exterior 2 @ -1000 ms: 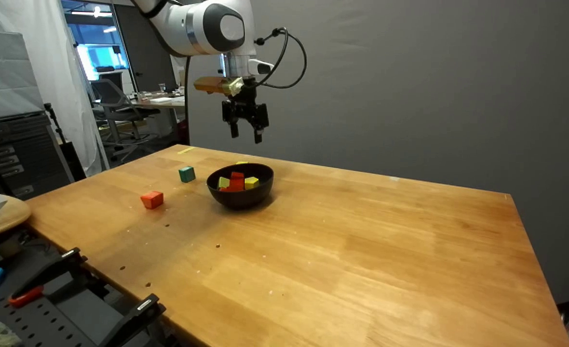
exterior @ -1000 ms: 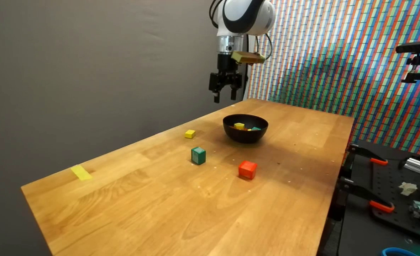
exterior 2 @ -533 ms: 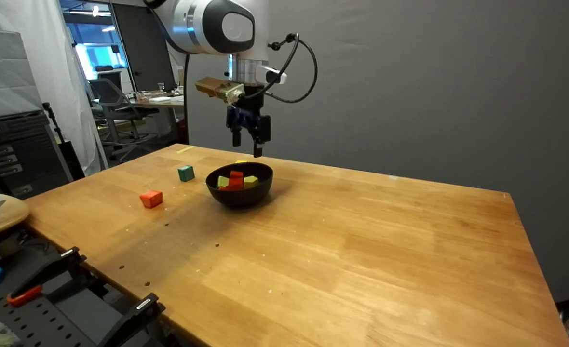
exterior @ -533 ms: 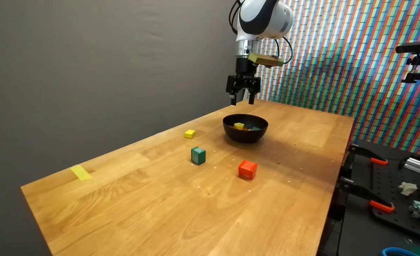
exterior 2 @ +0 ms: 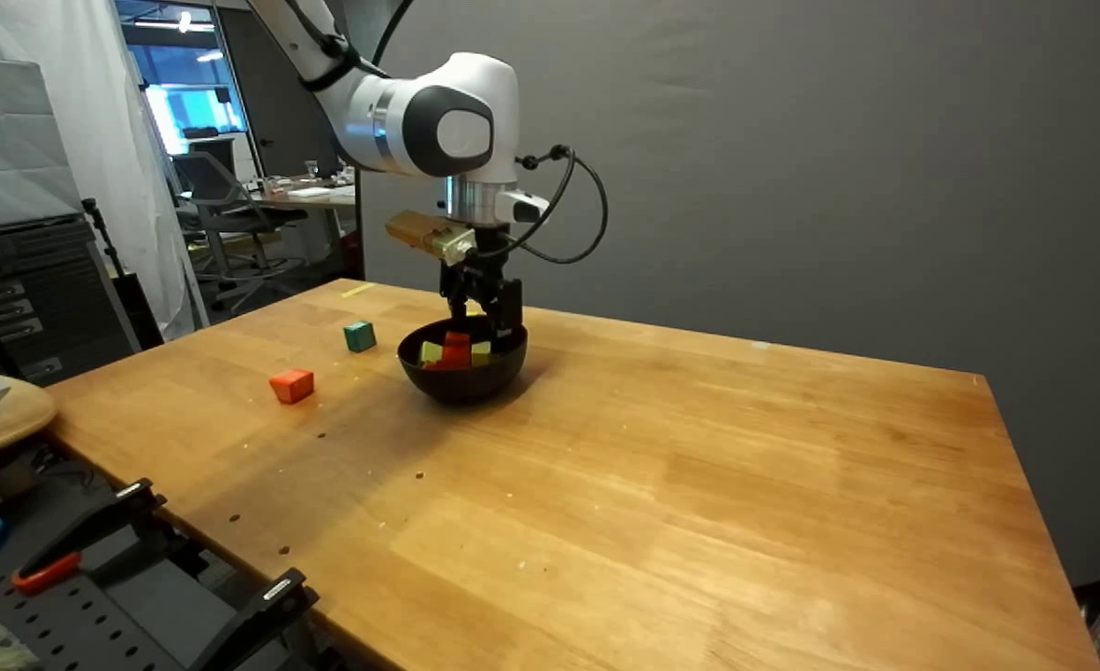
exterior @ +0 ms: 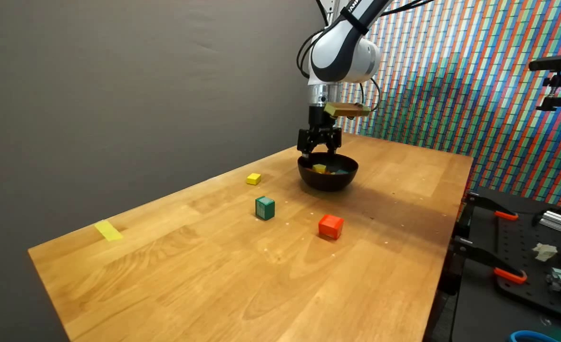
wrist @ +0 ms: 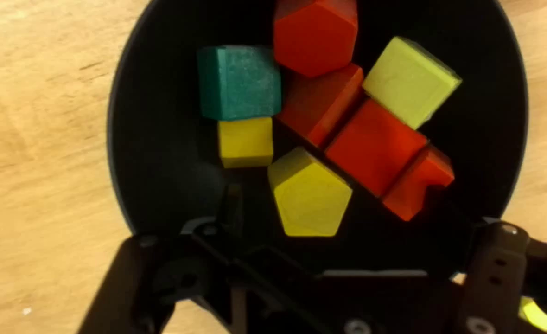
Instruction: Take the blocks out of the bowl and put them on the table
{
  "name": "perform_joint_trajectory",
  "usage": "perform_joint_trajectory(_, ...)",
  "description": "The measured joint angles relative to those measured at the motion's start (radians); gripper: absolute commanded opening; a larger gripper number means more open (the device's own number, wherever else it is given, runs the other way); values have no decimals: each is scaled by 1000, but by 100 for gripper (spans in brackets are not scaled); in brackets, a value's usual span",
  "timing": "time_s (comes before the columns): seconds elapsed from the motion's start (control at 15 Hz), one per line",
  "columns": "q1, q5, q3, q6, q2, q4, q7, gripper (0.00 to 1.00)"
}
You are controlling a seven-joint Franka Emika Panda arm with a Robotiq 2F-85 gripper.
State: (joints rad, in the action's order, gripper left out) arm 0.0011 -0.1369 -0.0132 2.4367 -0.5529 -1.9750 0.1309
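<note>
While the bowl [exterior 2: 461, 383] holds blocks [wrist: 373, 146], parted jaws seemingly hang inside

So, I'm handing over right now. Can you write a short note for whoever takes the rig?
Gripper: open, nothing held, at the mouth of the bowl. Whether it touches a block, I can't tell.
On the table: a yellow block, a green block and a red block, apart from each other.
In the bowl, by the wrist view: four red blocks, three yellow blocks and another green block.
Done: three blocks out on the table.
Left: grasp and move out those eight.
</note>
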Motion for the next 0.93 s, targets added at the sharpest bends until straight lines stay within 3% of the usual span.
perform_joint_trajectory(0.2, 0, 0, 3, 3, -27, 3, 3, 75)
perform_joint_trajectory(0.33, -3, -6, 3, 2, -29, -3, 4, 50)
perform_joint_trajectory(0.67, -4, -12, 4, 2, -23, -10, 17, 12)
perform_joint_trajectory(0.93, -3, -12, 4, 8, -17, -14, 19, 8)
